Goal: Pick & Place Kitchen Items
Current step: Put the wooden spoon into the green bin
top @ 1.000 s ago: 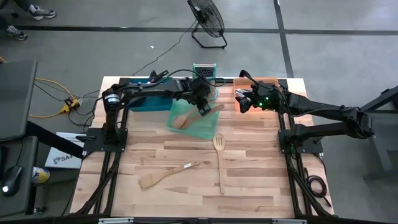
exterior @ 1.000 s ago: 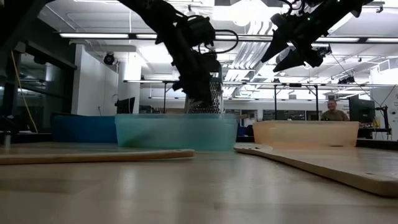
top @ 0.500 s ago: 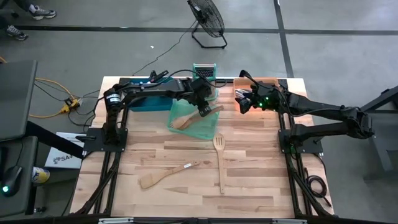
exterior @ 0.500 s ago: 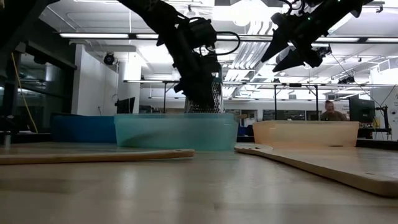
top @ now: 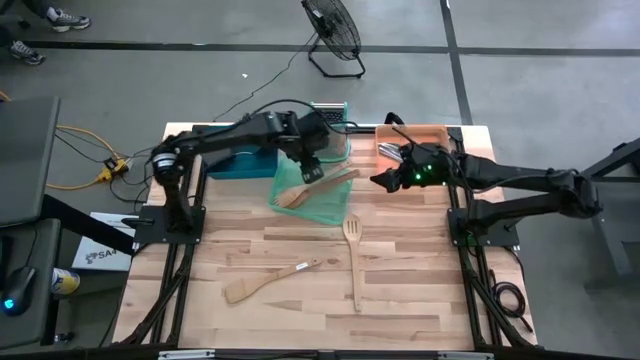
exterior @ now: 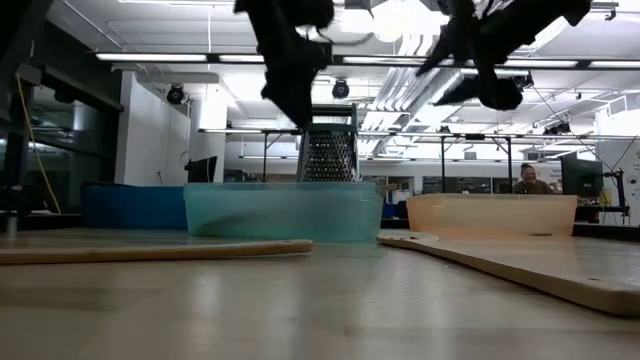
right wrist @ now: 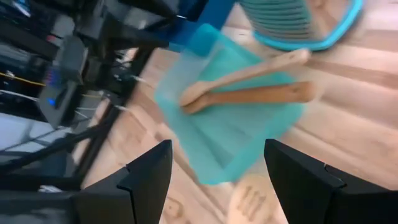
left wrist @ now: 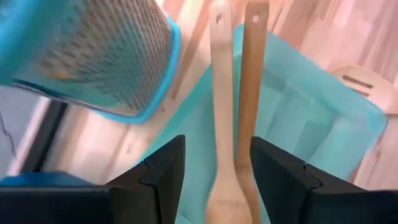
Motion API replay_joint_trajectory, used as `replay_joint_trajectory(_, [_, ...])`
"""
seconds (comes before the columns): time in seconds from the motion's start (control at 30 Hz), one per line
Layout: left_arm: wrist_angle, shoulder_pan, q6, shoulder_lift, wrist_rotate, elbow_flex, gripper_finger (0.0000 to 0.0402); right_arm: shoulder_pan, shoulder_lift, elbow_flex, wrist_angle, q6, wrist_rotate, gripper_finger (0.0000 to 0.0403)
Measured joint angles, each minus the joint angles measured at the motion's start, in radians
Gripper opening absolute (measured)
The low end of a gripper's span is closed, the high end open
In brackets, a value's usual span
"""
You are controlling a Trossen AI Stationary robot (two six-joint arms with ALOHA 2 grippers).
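The left gripper (top: 309, 168) hangs above the green tray (top: 335, 205), in the upper middle of the high view, its fingers (left wrist: 163, 171) spread with nothing between them. Straight below it, in the left wrist view, two wooden utensils (left wrist: 236, 106) lie side by side in the tray, their handles reaching out over the tray's rim toward the upright box grater (left wrist: 102, 53) that stands just beside the tray. In the high view the same pair shows as pale sticks crossing the tray slantwise.

The right gripper (top: 381, 179) is held in the air to the right of the green tray and in front of the orange tray (top: 432, 133), near the upper right of the tabletop (top: 250, 240) — its fingers (right wrist: 146, 174) stand wide apart and hold nothing.

Two more kitchen items lie loose on the bare wood in the lower middle of the high view: a slotted wooden spatula (top: 354, 262), lying lengthwise with its head toward the green tray, and a wooden spatula (top: 268, 280) to its left, set at a slant. They are near each other but not touching.

A blue tray (top: 238, 162) sits at the upper left of the tabletop, partly under the left arm. In the low view a person (exterior: 540, 179) shows far off at the right edge.
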State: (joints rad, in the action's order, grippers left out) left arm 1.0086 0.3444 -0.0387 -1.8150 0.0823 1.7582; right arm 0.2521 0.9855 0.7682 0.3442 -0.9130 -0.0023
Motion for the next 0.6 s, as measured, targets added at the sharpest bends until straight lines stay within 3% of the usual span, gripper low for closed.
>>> replay_joint_trajectory(0.37, [-0.022, -0.005, 0.089, 0.269, 0.012, -0.171, 0.0177, -0.308, 0.07, 0.099, -0.019, -0.26, 0.308, 0.0223])
replay_joint_trajectory(0.6, [-0.036, -0.005, 0.097, 0.446, -0.028, -0.323, 0.0177, -0.399, 0.217, 0.274, 0.087, -0.338, 0.334, 0.0196])
